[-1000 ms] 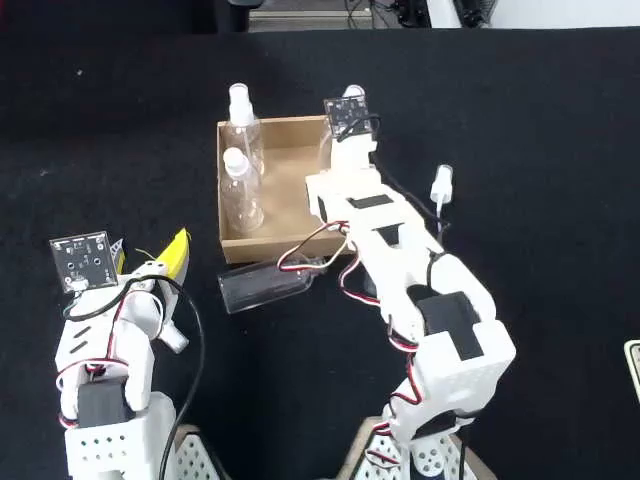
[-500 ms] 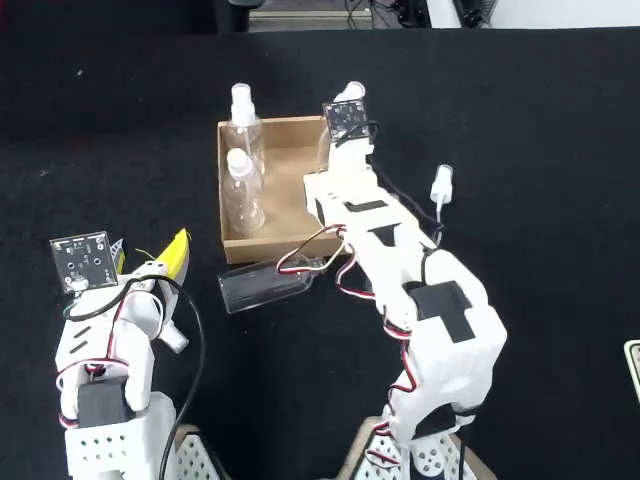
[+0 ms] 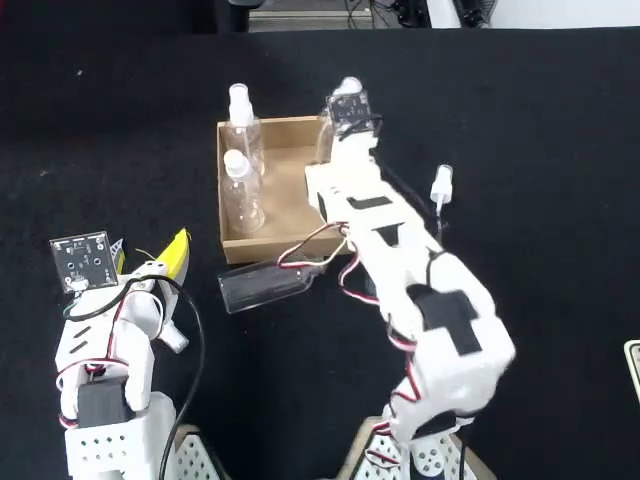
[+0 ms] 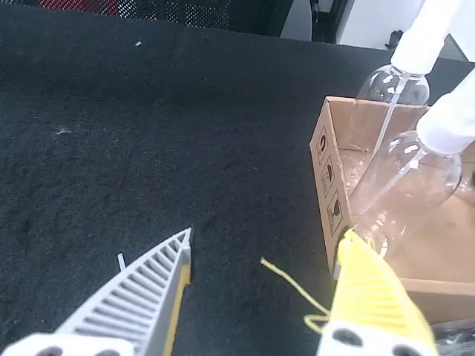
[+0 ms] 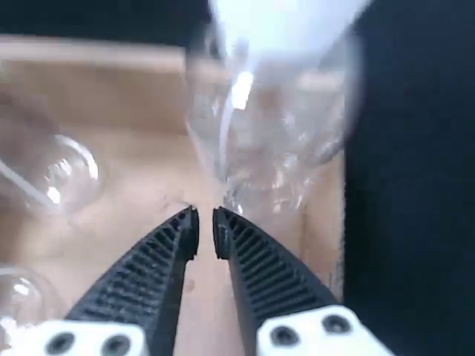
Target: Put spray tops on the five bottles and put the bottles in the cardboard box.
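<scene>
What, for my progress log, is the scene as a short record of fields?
Box: cardboard, open
Bottles in box: three, upright, topped
Lying bottle: before the box, no top
Loose top: standing right of the box
Right pincer: shut, empty, by the far-right bottle
Left pincer: open, empty, left of the box

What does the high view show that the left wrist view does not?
High view, not left wrist view: the right arm stretched over the cardboard box, and a loose spray top on the table beside that arm. Left wrist view, not high view: the symbols on the box's side wall and the ridged inner face of one finger. Both: the box, two capped bottles standing in it, and the open left gripper.
</scene>
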